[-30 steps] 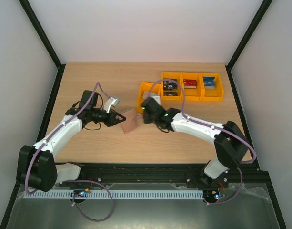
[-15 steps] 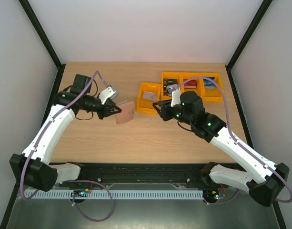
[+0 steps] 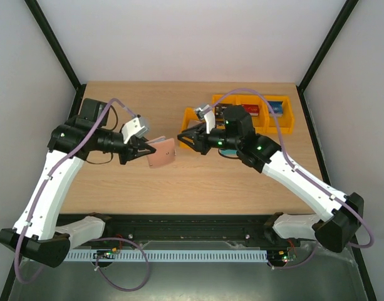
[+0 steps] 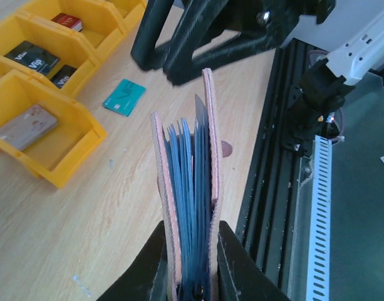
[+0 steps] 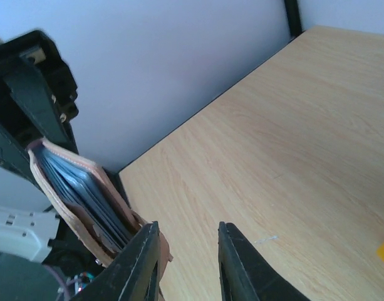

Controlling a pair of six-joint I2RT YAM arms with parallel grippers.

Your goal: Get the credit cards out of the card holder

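Note:
My left gripper [image 3: 148, 149] is shut on the pinkish-brown card holder [image 3: 162, 153] and holds it above the table, mouth toward the right arm. In the left wrist view the card holder [image 4: 210, 157] stands on edge between the fingers [image 4: 232, 263]. Several blue-grey credit cards [image 4: 190, 182] are packed inside, one dark card edge [image 4: 200, 110] sticking out a little. My right gripper [image 3: 183, 139] is open and empty, just right of the holder. In the right wrist view its left finger [image 5: 145, 257] is close beside the card holder [image 5: 72, 207].
Several orange bins [image 3: 278, 116] stand at the back right. The nearest bin [image 4: 66, 157] holds a grey card [image 4: 25, 125]; others hold black cards [image 4: 35, 58] and a red card [image 4: 69, 22]. A teal card [image 4: 124, 97] lies on the table under the right arm.
The right gripper opened over the nearest bin, left a grey card there, drew back, then swung left toward the holder. The left arm lifted and turned the holder toward it.

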